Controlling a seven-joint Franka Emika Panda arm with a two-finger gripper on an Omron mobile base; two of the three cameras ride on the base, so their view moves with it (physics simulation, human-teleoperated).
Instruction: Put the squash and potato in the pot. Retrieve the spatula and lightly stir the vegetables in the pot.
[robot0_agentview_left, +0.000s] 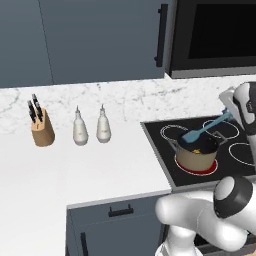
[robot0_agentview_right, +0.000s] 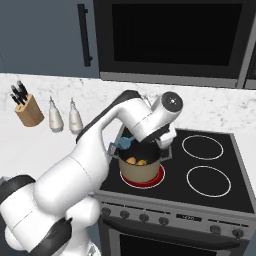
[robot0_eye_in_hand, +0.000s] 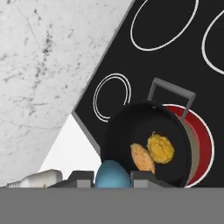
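Observation:
The beige pot (robot0_agentview_left: 197, 158) with a black rim stands on the front left burner. Inside it the lumpy yellow squash (robot0_eye_in_hand: 161, 148) lies touching the smooth orange potato (robot0_eye_in_hand: 142, 158); both also show in the right base view as squash (robot0_agentview_right: 142, 161) and potato (robot0_agentview_right: 131, 160). My gripper (robot0_eye_in_hand: 112, 177) is shut on the light blue spatula (robot0_eye_in_hand: 112, 174). In the left base view the spatula (robot0_agentview_left: 206, 128) slants down from the gripper (robot0_agentview_left: 229, 113), its blade over the pot's back left rim. The hand hovers above and beside the pot (robot0_agentview_right: 141, 172).
The burner (robot0_eye_in_hand: 200, 144) under the pot glows red on the black stovetop (robot0_agentview_right: 210, 150). A knife block (robot0_agentview_left: 42, 128) and two white bottles (robot0_agentview_left: 80, 128) (robot0_agentview_left: 103, 125) stand on the white counter to the left. A dark microwave (robot0_agentview_left: 215, 35) hangs above the stove.

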